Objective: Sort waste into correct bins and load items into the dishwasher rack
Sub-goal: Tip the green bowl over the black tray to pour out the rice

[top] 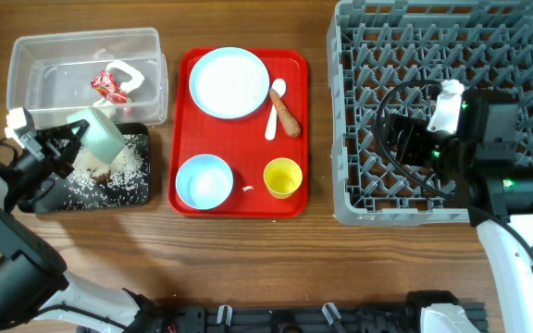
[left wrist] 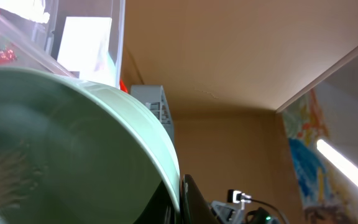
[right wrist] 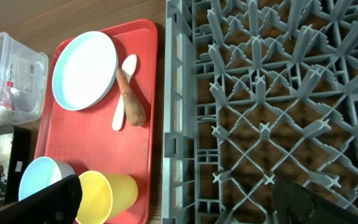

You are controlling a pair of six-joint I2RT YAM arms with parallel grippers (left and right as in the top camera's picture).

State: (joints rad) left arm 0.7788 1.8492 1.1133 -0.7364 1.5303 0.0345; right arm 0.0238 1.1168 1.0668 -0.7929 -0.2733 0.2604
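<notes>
Wooden worktop (top: pixel 248 268) carried everything. Grey dishwasher rack (top: pixel 387 55) sat at the right with no dishes loaded yet. Right fingers (right wrist: pixel 48 199) hung over it, spread wide and empty, probably parked clear of the other arm's work. Red tray (top: pixel 248 139) in the middle acted as staging for what was left to sort. Clear tub (top: pixel 54 79) at back left held the red-and-white wrapper (top: pixel 109 86), so it read as the dry-waste bin. Black tray (top: pixel 146 199) just in front of it took food waste. Pale blue plate (top: pixel 229 83) lay flat at the tray's back, looking clean. Pale green bowl (top: pixel 103 134) was tipped on its side over the black tray, left fingers (top: pixel 66 141) clenched on its rim, the tilt presumably to dump leftovers. Light blue bowl (top: pixel 204 181) and yellow cup (top: pixel 282 178) stood upright at the tray's front, waiting for the rack. White spoon (top: pixel 274 106) and carrot-like stick (top: pixel 288 116) lay touching beside the plate, stick not yet binned. Rice grains (top: pixel 135 162) lay scattered in the black tray.
</notes>
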